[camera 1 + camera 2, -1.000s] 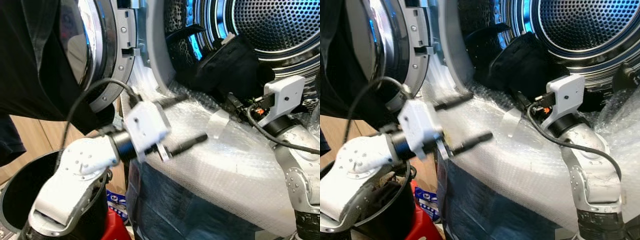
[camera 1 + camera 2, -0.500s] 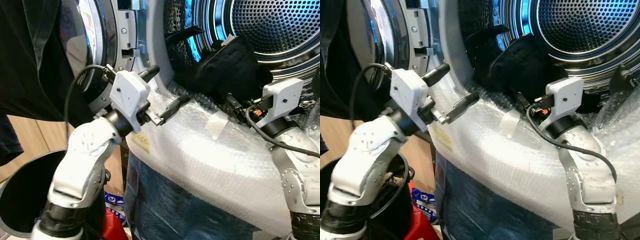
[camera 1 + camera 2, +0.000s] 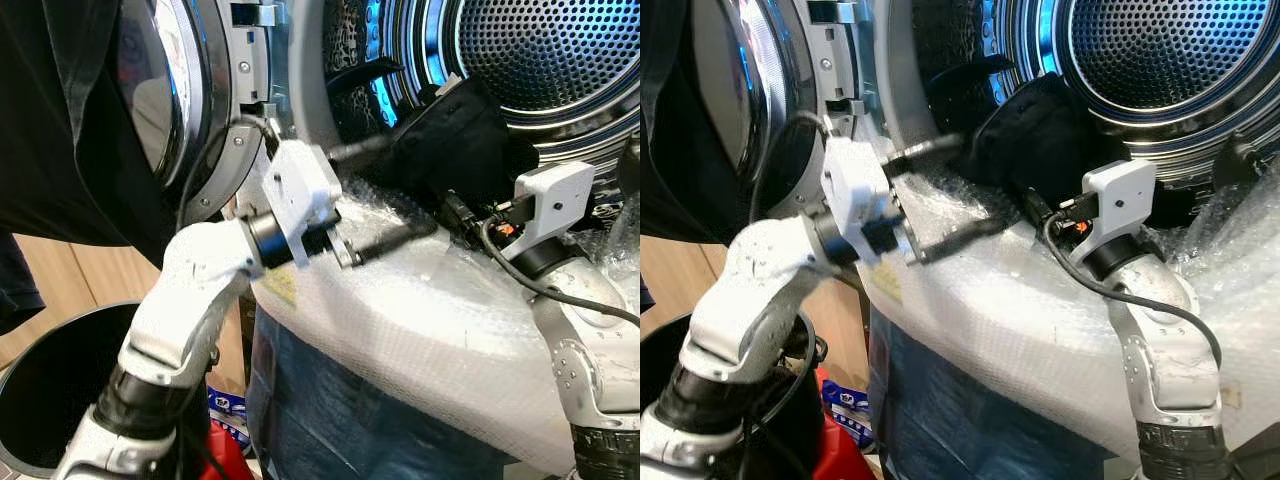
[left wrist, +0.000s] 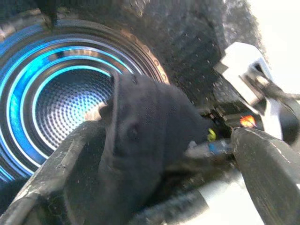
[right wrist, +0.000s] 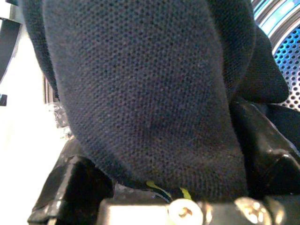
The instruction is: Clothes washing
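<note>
I log the drum as perforated, glossy metal. Dark garment: matt knitted cloth. Bubble wrap at lower centre: clear, dimpled plastic.

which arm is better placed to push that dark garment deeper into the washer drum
Right. The right gripper is already against the dark garment at the drum mouth; the left gripper, fingers open, is just reaching it from the side.

eyes: head stereo, down-forward at washer drum, both share it
wrists: close-up on dark garment
</note>
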Motion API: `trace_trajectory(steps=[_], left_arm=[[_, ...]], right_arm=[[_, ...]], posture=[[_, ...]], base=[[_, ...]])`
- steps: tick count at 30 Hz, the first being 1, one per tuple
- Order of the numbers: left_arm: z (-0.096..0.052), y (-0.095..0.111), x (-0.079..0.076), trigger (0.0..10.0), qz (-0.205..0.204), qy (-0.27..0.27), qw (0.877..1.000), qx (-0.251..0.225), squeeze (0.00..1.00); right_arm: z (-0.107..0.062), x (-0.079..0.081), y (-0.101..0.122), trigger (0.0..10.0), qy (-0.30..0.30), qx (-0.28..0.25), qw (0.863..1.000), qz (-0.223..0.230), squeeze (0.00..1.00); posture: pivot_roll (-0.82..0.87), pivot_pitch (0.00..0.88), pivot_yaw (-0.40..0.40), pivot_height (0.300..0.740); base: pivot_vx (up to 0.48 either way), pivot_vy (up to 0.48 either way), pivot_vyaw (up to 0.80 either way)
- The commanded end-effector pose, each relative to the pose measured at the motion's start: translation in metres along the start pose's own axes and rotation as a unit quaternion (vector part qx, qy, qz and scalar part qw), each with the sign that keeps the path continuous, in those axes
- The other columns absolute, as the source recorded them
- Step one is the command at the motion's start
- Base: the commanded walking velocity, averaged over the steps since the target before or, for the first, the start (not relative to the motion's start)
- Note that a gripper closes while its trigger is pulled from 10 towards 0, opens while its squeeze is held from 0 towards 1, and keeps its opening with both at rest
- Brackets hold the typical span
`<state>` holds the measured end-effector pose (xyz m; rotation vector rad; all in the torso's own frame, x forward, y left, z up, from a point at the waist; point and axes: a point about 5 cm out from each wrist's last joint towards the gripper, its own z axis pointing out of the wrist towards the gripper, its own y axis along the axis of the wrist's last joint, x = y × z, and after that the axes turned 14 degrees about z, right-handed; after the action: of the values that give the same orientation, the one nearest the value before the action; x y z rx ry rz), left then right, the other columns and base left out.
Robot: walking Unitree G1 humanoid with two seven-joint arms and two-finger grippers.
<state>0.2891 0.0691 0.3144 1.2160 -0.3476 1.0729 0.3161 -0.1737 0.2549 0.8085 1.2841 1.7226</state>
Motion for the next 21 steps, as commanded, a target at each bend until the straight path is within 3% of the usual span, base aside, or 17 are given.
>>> trace_trajectory(steps=[1,2,3,4,7,12,16,21], left_arm=[[0.003,0.002,0.007,10.0,0.017,0.007,1.000,-0.003,1.00],[0.004,-0.005,0.009,10.0,0.024,0.009,1.000,0.014,0.96],[0.005,-0.008,0.009,10.0,0.025,0.009,0.999,0.018,0.24],[0.006,-0.009,0.009,10.0,0.026,0.009,0.999,0.019,0.00],[0.015,-0.015,0.011,10.0,-0.011,0.014,1.000,-0.012,0.00],[0.025,-0.024,0.017,10.0,0.012,0.017,1.000,0.000,0.00],[0.037,-0.019,0.021,10.0,0.005,-0.003,1.000,-0.026,0.00],[0.038,-0.029,0.025,10.0,0.001,-0.018,1.000,-0.013,0.00]], right_arm=[[-0.012,-0.007,-0.055,10.0,-0.031,0.114,0.992,0.051,1.00],[-0.011,-0.007,-0.056,10.0,-0.032,0.114,0.992,0.051,1.00],[-0.010,-0.007,-0.056,10.0,-0.032,0.114,0.992,0.050,1.00],[-0.010,-0.006,-0.055,10.0,-0.032,0.114,0.992,0.050,1.00],[-0.012,-0.005,-0.052,10.0,-0.029,0.110,0.992,0.049,1.00],[-0.012,-0.005,-0.053,10.0,-0.031,0.110,0.992,0.050,1.00],[-0.011,-0.003,-0.051,10.0,-0.028,0.106,0.993,0.054,1.00],[-0.012,-0.002,-0.052,10.0,-0.028,0.107,0.992,0.055,1.00]], posture=[[-0.03,0.004,-0.022,0.740],[-0.04,0.007,-0.023,0.740],[-0.04,0.007,-0.023,0.740],[-0.04,0.007,-0.023,0.740],[-0.05,0.010,-0.026,0.740],[-0.07,0.009,-0.025,0.740],[-0.07,0.007,-0.027,0.740],[-0.08,0.008,-0.021,0.740]], base=[[0.000,0.000,0.00],[0.000,0.000,0.00],[0.000,0.000,0.00],[0.000,0.000,0.00],[0.000,0.000,0.00],[0.000,0.000,0.00],[0.000,0.000,0.00],[0.000,0.000,0.00]])
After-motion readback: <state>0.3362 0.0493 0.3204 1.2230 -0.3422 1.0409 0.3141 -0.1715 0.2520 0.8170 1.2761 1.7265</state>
